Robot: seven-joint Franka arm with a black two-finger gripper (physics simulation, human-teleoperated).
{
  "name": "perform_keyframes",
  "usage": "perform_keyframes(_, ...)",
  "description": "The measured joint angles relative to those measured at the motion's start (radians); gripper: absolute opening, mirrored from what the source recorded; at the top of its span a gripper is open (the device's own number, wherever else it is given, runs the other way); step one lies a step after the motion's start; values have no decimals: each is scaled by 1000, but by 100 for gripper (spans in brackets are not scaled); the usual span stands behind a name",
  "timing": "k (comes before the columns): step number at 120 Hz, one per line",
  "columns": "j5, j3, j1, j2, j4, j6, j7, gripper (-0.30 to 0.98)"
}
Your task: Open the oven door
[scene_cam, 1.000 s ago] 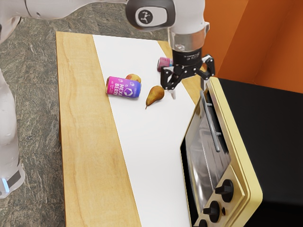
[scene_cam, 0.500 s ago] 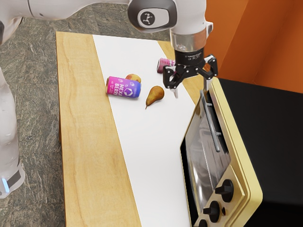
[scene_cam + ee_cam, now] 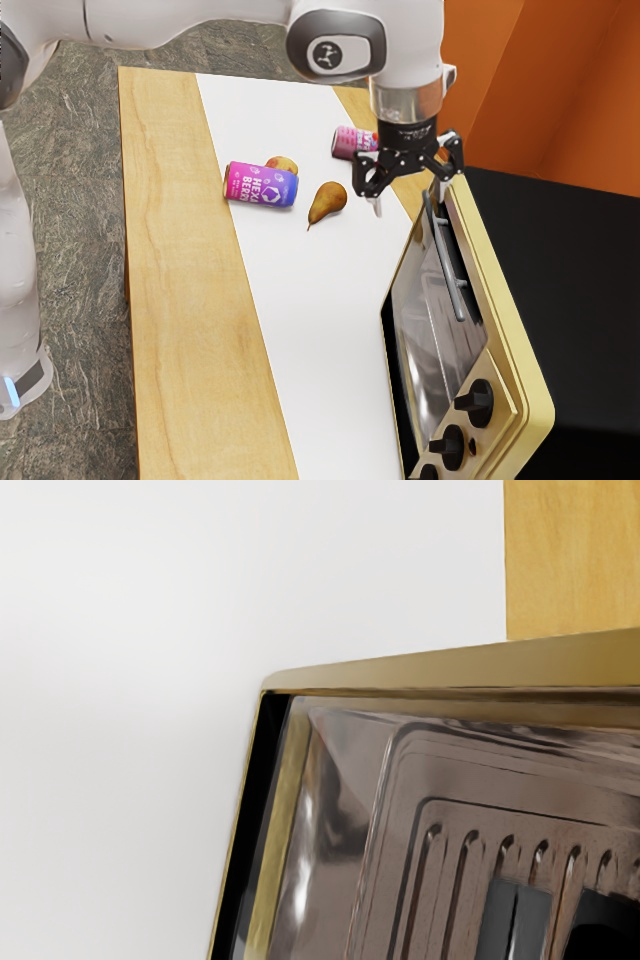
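The claw [image 3: 411, 200] partly hides the pink can [image 3: 347, 142] behind it; well apart from the claw, the exterior view's edge crops one knob [image 3: 429, 472].

Free room runs between pear [image 3: 328, 202] and oven [image 3: 502, 300].

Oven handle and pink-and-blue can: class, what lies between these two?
In the exterior view, a brown pear lies between the pink-and-blue can and the oven handle, nearer the can.
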Motion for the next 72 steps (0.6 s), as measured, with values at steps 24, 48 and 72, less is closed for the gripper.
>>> perform_keyframes(24,-16,-2,8,9,-15,11,11,69)
perform_keyframes(48,-23,0,9,5,-27,16,19,69)
perform_keyframes(72,-36,10,4,-32,-80,37,25,69)
